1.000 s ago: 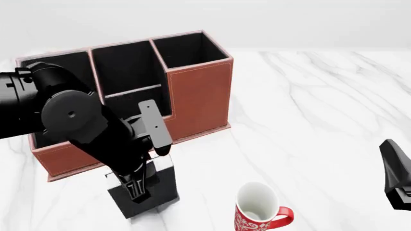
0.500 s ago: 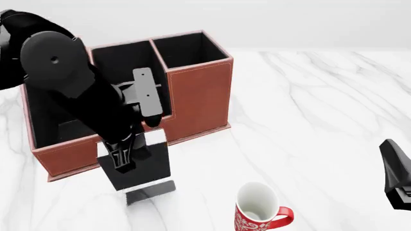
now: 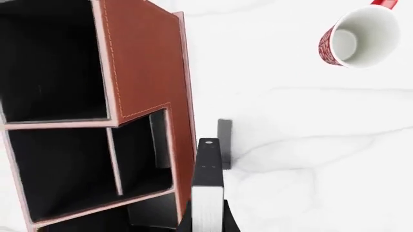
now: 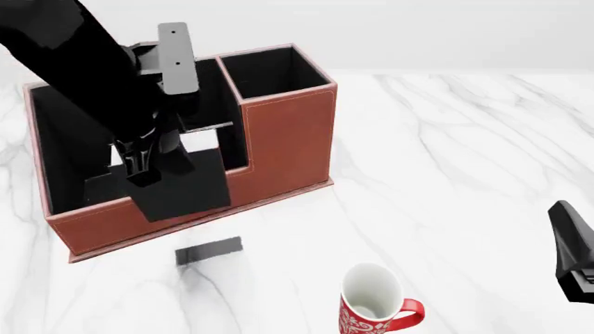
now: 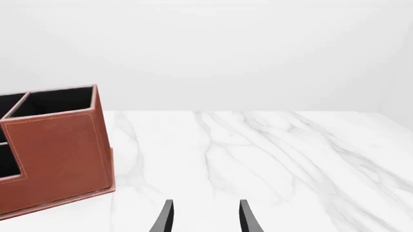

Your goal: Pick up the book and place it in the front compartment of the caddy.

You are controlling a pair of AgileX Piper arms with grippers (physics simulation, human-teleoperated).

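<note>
- The book (image 4: 181, 188) hangs off the counter, clamped by the left end effector (image 4: 144, 163). In the front view it overlaps the caddy's low front wall, its shadow lying on the counter just before that wall.
- In the left wrist view the book (image 3: 208, 193) shows its white page edge, held edge-on outside the reddish-brown wall, not yet over the front compartment.
- Judged from its look, the book is stiff, thin and light, with a matte cover that should not slip much. A pinch across the covers near one end, as here, suits it; it may swing if moved sharply.
- The caddy (image 4: 288, 139) stands toward the far left part of the counter, with a taller block of sections at its right and a lower front trough.
- That front wall is the obstacle: the book's lower edge must clear the rim before it can go down into the black-lined slot, or it could catch and tilt.
- The mug (image 4: 376, 303), white with a red pattern, stands near the counter's near edge, well apart from the caddy and out of the path.
- The right end effector (image 5: 203, 217) idles with its jaws apart, holding nothing, low over the counter's right side.
</note>
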